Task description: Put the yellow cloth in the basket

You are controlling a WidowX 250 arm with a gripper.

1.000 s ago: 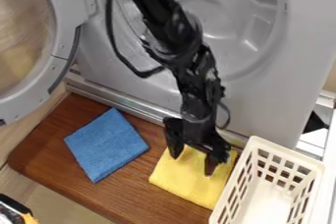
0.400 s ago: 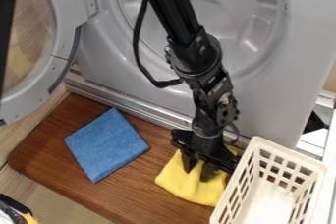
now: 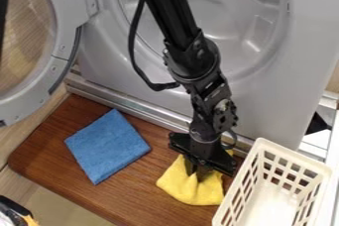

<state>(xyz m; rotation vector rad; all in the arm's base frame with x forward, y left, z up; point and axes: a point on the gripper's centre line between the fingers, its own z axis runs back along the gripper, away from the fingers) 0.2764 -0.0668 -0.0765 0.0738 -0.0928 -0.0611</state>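
Note:
The black gripper (image 3: 199,175) points down at the lower middle of the view, its fingers closed together on the yellow cloth (image 3: 191,189). Bunched up around the fingertips, the cloth lies on the brown wooden board. Just right of the cloth stands the white plastic basket (image 3: 267,207), with slotted sides and its inside bare where it shows. Part of the cloth is hidden under the gripper.
A folded blue cloth (image 3: 108,145) lies on the wooden board (image 3: 147,186) to the left. Behind stands a grey machine front (image 3: 268,106) with a round opening, its round door (image 3: 61,66) swung out at the left. A black and orange object (image 3: 15,214) sits at the lower left corner.
The gripper has moved down from its first place and its fingers have come together on the yellow cloth. The cloth has gone from flat to bunched. Basket and blue cloth have stayed nearly the same.

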